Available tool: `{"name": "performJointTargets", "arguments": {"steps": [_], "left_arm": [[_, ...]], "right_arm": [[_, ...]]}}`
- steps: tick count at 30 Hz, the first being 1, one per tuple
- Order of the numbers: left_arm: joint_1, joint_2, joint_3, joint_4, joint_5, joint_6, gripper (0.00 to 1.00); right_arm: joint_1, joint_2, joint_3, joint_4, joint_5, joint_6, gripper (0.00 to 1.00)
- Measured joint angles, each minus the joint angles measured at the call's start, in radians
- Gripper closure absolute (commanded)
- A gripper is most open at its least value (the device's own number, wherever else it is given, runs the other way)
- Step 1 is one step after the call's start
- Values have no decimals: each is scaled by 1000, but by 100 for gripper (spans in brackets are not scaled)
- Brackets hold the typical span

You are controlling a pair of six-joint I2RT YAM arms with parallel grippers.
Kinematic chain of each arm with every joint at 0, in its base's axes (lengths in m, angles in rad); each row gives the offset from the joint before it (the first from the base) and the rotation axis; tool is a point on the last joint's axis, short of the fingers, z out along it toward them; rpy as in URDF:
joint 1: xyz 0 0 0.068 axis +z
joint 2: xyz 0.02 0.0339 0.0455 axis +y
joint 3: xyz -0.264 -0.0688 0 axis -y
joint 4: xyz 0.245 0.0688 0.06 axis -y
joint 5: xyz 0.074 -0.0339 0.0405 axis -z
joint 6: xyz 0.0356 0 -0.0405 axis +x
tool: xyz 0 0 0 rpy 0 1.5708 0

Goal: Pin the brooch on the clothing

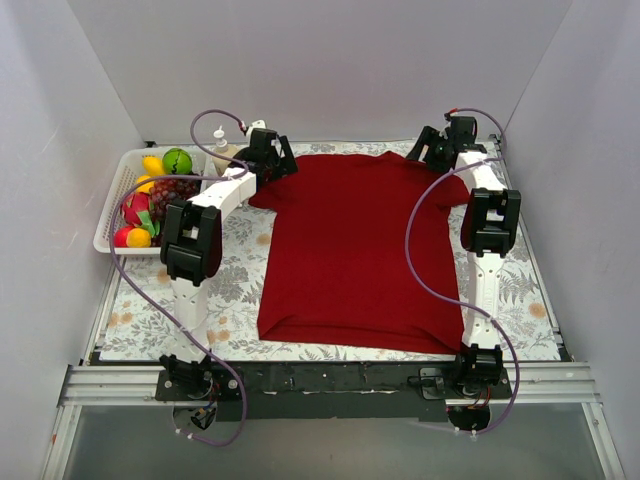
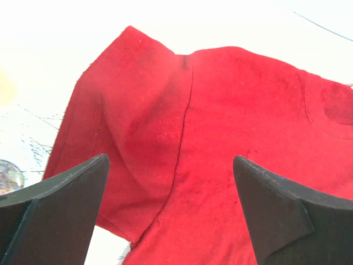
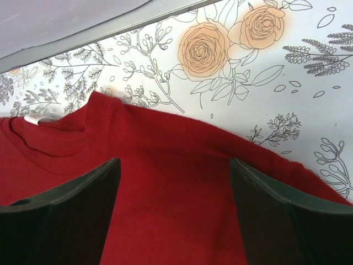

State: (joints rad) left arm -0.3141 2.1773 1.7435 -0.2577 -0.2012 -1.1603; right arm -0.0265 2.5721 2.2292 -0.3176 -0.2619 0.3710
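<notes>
The dark red T-shirt (image 1: 360, 250) lies flat on the flowered tablecloth, collar toward the far side. My left gripper (image 1: 275, 160) is open over the shirt's left sleeve and shoulder seam (image 2: 182, 127), with red fabric showing between its fingers (image 2: 66, 193). My right gripper (image 1: 430, 152) is open over the right shoulder, by the collar (image 3: 83, 118), just above the fabric (image 3: 174, 161). A small round silvery thing (image 2: 8, 176) lies at the left edge of the left wrist view, cut off; I cannot tell if it is the brooch. Neither gripper holds anything.
A white basket (image 1: 112, 215) of toy fruit stands at the table's left side. A small white bottle (image 1: 220, 140) stands beside it, behind the left gripper. A white neck label (image 3: 33, 118) shows inside the collar. The table's far edge (image 3: 110, 22) runs close behind the right gripper.
</notes>
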Motion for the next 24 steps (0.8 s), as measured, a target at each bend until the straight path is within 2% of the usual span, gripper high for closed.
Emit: {"name": "performJointTargets", "arguments": {"steps": [9, 18, 24], "left_arm": [[19, -2, -25, 11, 18, -16, 11], [24, 97, -13, 0, 44, -35, 12], [24, 98, -15, 5, 53, -47, 12]], "right_arm": [[-6, -3, -12, 15, -18, 1, 13], [-11, -11, -34, 37, -33, 2, 13], [-18, -13, -45, 50, -47, 14, 13]]}}
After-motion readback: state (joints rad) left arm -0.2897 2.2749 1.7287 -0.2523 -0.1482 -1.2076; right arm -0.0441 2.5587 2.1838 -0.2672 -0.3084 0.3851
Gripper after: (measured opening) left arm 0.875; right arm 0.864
